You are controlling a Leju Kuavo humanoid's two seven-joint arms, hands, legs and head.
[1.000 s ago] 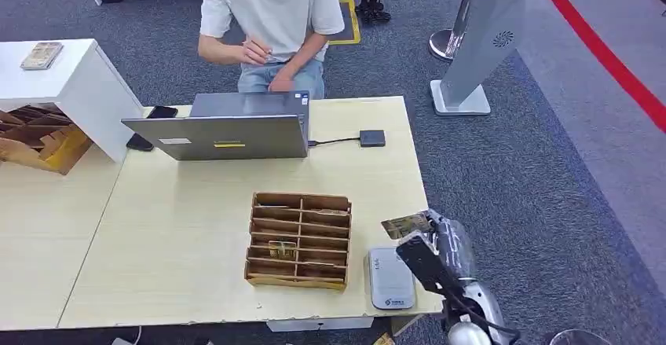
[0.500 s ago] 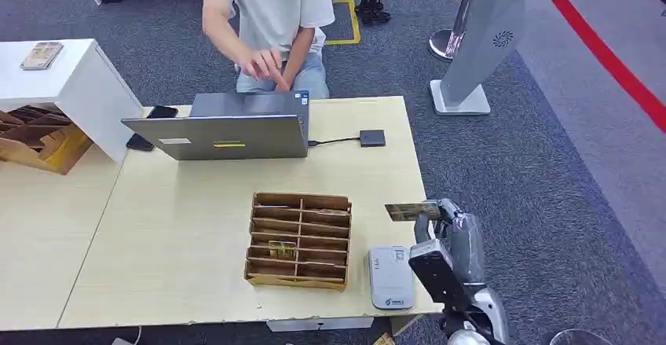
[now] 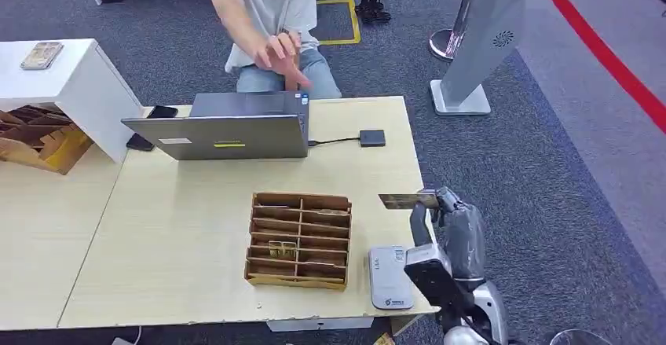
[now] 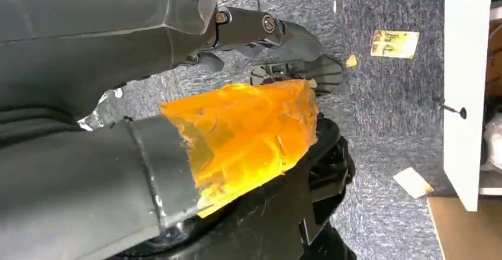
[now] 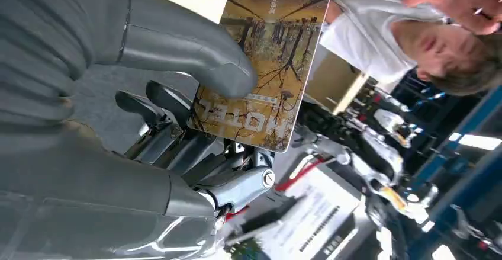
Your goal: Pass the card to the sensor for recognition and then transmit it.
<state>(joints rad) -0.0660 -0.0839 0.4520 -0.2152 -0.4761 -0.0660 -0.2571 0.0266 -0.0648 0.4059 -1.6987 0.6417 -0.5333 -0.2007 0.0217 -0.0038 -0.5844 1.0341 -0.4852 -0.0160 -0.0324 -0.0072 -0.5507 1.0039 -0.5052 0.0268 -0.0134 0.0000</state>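
Observation:
My right hand (image 3: 454,229) hangs just past the table's right edge and pinches a brown hotel card (image 3: 406,200) tilted steeply, above and beyond the grey card reader (image 3: 390,277). In the right wrist view the thumb (image 5: 195,55) presses on the card (image 5: 269,58), with the darker fingers behind it. Across the table a person's hand (image 3: 284,53) reaches out above the laptop (image 3: 228,129). My left hand (image 4: 177,94) hangs over the carpet with its fingers apart, holding nothing; its thumb ends in an orange cover.
A cardboard divider tray (image 3: 300,239) with a card in one slot stands left of the reader. A small dark hub (image 3: 372,137) and a phone (image 3: 161,112) lie by the laptop. A white stand (image 3: 71,78) is at the far left, a silver kiosk (image 3: 487,38) on the carpet to the right.
My right hand has lifted the card up and away from the reader, toward the far side. The person's arm has stretched out over the laptop toward me.

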